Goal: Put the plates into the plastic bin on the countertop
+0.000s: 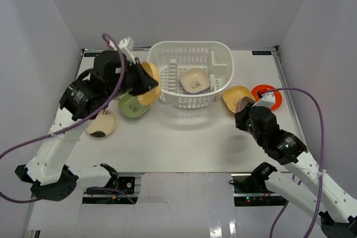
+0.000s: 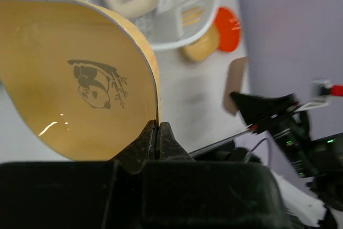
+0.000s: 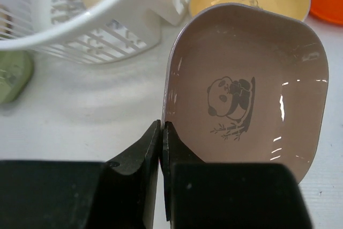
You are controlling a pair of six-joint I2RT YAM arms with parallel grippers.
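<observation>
The white plastic bin point(image 1: 223, 62) stands at the back middle of the countertop point(image 1: 184, 137) with a cream plate point(image 1: 195, 80) inside. My left gripper point(image 1: 146, 83) is shut on the rim of a yellow panda plate point(image 2: 75, 73), held above the table just left of the bin; it also shows in the top view point(image 1: 151, 82). My right gripper point(image 1: 241, 110) is shut on the rim of a tan panda plate point(image 3: 246, 89), right of the bin. A green plate point(image 1: 133, 106) and a cream plate point(image 1: 101, 124) lie at the left. A yellow plate point(image 1: 236, 96) and a red-orange plate point(image 1: 268, 94) lie at the right.
White walls close in the table on the left, back and right. Purple cables point(image 1: 312, 137) trail from both arms. The bin's slotted wall point(image 3: 80, 30) is close ahead-left of the right gripper.
</observation>
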